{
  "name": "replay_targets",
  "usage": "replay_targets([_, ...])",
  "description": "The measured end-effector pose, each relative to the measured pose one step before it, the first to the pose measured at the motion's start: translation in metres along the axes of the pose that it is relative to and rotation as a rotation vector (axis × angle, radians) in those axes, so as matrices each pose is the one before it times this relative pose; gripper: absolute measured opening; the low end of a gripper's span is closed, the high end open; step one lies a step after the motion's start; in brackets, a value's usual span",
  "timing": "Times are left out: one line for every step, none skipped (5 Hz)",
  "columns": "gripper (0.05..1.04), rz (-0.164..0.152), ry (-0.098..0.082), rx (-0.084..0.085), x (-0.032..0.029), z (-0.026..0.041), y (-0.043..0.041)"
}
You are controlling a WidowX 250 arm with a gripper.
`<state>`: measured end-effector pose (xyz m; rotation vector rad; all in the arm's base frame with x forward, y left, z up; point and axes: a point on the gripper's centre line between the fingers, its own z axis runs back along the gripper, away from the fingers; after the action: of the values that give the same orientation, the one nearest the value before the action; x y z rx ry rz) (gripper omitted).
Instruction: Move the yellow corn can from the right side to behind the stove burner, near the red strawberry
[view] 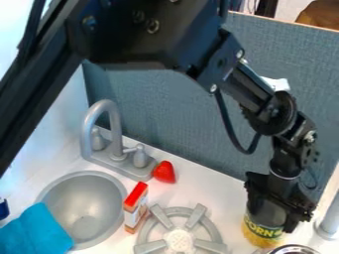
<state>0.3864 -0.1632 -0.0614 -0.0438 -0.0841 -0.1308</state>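
Note:
The black gripper [273, 212] hangs down at the lower right, shut on the upper part of a corn can [259, 232] with a yellow and green label. The can stands nearly upright, its top partly hidden by the gripper. Whether its base touches the counter, I cannot tell. To the left of the can lies the grey stove burner [180, 240]. At the can's lower right is a round metal rim [294, 249], cut off by the view's bottom edge.
A grey sink [86, 211] with a faucet [114, 130] stands left, a blue cloth [39, 233] over its edge. Between sink and burner are a red-topped box [135, 206] and a red object [165, 171]. A grey panel [179, 119] stands behind; a grey post [329, 221] is far right.

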Motion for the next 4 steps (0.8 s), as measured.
replay_targets([1.002,0.0663,0.0014,0.0029,-0.00119,0.00076,0.02472])
replay_targets([1.002,0.0493,-0.0025,0.0001,0.00166,0.00013,0.01667])
replay_targets([1.002,0.0410,0.0003,0.0074,0.00434,0.00098,0.01753])
replay_targets([1.002,0.0483,-0.0040,0.0056,0.00394,0.00057,0.01941])
